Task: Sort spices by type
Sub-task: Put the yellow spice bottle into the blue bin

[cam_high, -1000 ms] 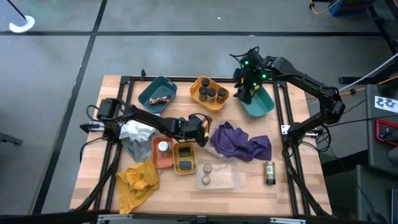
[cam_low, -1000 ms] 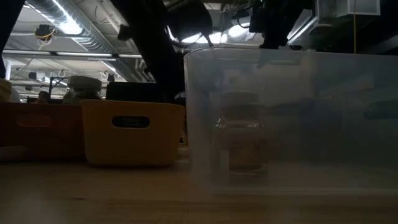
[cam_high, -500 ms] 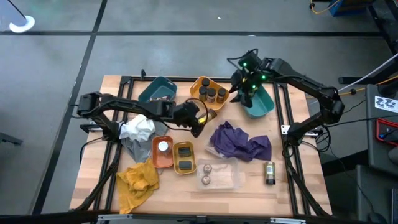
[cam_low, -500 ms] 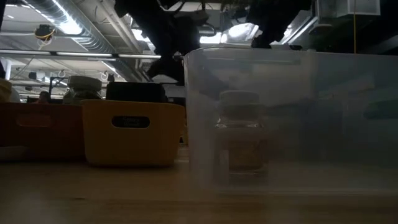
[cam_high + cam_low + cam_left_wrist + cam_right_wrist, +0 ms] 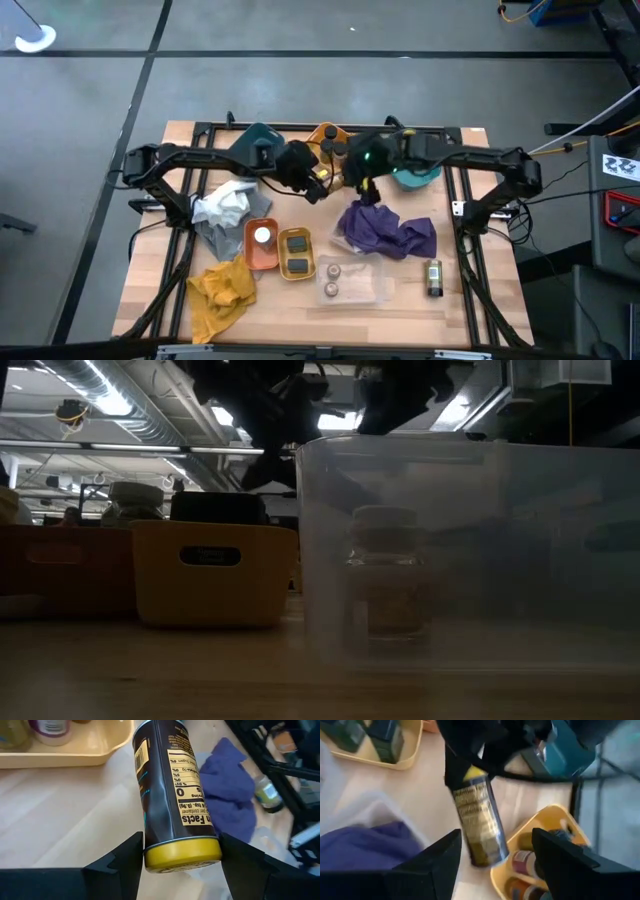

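While the left gripper [image 5: 181,865] is clenching a dark yellow-capped spice jar [image 5: 172,795] just above centre of the high view, its jaws are pressing the jar's sides near the cap. That jar is hanging over bare bench [image 5: 60,815] beside the yellow tray [image 5: 540,845] of small jars [image 5: 522,862]. Close on its right in the high view, the right gripper [image 5: 495,870] is hovering with jaws parted and empty, facing the held jar above the purple cloth [image 5: 390,230].
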